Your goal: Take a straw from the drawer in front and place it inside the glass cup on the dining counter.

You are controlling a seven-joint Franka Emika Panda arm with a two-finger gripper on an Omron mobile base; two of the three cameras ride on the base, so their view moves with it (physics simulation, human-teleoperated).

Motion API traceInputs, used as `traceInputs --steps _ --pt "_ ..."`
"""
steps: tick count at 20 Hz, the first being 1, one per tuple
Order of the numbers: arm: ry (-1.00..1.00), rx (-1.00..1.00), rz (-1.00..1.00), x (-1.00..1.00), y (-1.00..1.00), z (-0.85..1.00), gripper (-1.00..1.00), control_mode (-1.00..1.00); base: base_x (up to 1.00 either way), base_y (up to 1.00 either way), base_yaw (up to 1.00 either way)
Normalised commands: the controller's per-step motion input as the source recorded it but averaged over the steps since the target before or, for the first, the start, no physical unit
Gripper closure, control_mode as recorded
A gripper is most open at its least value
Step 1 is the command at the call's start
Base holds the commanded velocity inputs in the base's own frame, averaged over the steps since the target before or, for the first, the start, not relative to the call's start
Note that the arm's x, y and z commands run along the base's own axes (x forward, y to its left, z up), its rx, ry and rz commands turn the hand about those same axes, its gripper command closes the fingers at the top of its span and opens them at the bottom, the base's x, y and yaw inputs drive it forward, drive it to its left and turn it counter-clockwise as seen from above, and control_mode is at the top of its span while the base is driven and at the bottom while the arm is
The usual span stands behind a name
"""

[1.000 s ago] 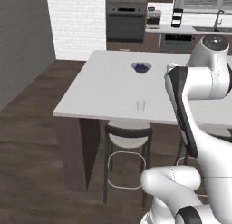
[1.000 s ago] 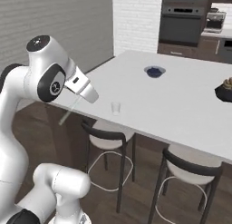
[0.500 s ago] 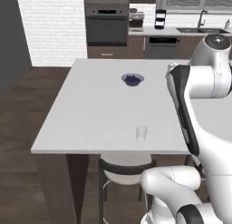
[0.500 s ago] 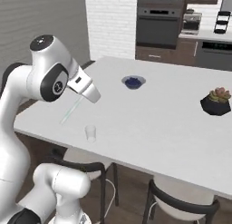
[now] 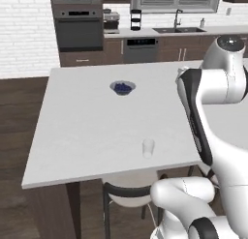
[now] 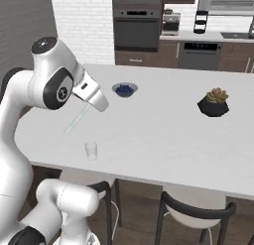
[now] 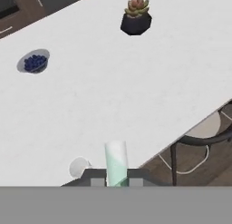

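My gripper [image 6: 99, 104] hangs above the near left part of the dining counter [image 6: 163, 135], shut on the straw [image 6: 77, 121], a thin pale rod slanting down and to the left from the fingers. In the hand view the straw [image 7: 116, 162] rises pale green-white between the gripper's [image 7: 116, 180] two dark tips. The glass cup [image 6: 91, 150] stands upright near the counter's front edge, below the straw's lower end and a little to its right. It is also in the left base view as the glass cup [image 5: 148, 148] and in the hand view [image 7: 79, 166]. The drawer is below the ovens on the far wall.
A blue bowl of berries [image 6: 124, 89] sits further back on the counter, and a potted succulent [image 6: 213, 102] stands to the right. Stools [image 6: 198, 214] are tucked under the near edge. Ovens and a sink worktop line the far wall.
The whole picture has shifted as the base moved: the counter now lies more squarely ahead. The gripper keeps its hold on the straw.
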Motion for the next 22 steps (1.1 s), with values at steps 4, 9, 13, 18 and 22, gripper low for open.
traceInputs --steps 4,9,13,18,22 --pt "0.0 0.0 0.0 0.0 0.0 0.0 1.0 1.0 0.9 0.38 -0.24" --pt "-0.07 0.01 0.07 0.49 0.07 0.0 1.0 -1.0 0.0 0.0 0.0" --pt "-0.33 0.1 0.54 0.24 -0.05 0.0 1.0 -1.0 0.0 0.0 0.0" --pt "-0.32 0.1 0.69 0.15 -0.03 0.0 1.0 -1.0 0.0 0.0 0.0" --pt "-0.25 0.08 0.61 0.15 0.0 0.0 1.0 -1.0 0.0 0.0 0.0"
